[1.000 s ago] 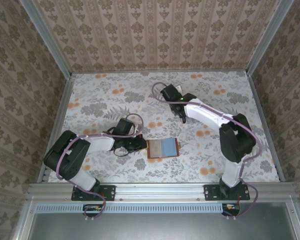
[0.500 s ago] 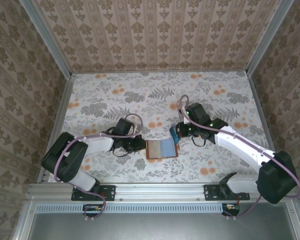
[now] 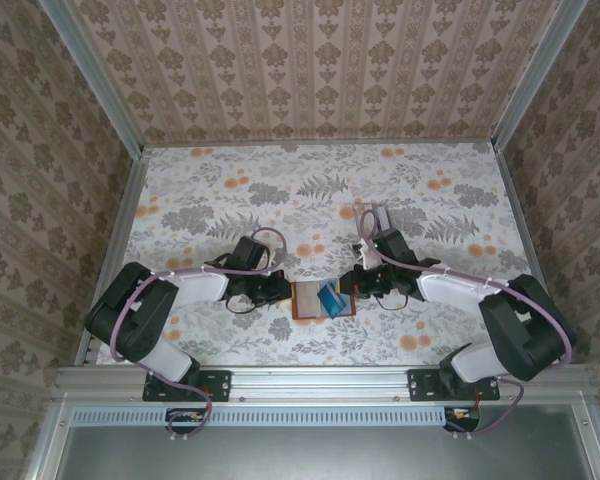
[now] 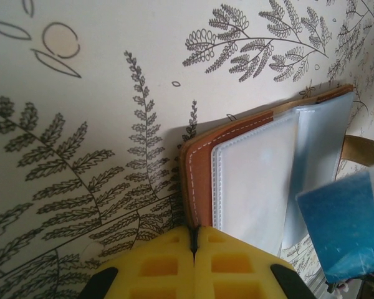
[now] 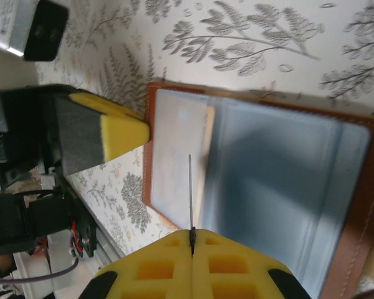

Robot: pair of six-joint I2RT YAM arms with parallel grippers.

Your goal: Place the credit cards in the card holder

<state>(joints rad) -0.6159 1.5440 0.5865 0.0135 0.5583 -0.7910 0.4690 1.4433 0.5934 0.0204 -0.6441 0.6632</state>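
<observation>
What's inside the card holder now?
The open card holder shows pale sleeves. A blue card in the right gripper stands over them, covering part. Whether any sleeve holds a card, I cannot tell.

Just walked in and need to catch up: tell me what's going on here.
The left gripper has its fingers closed on the edge of the open card holder, steadying it. The right gripper pinches a light-blue credit card, tilted over the holder's clear pockets. The card does not look seated in a pocket yet.
</observation>
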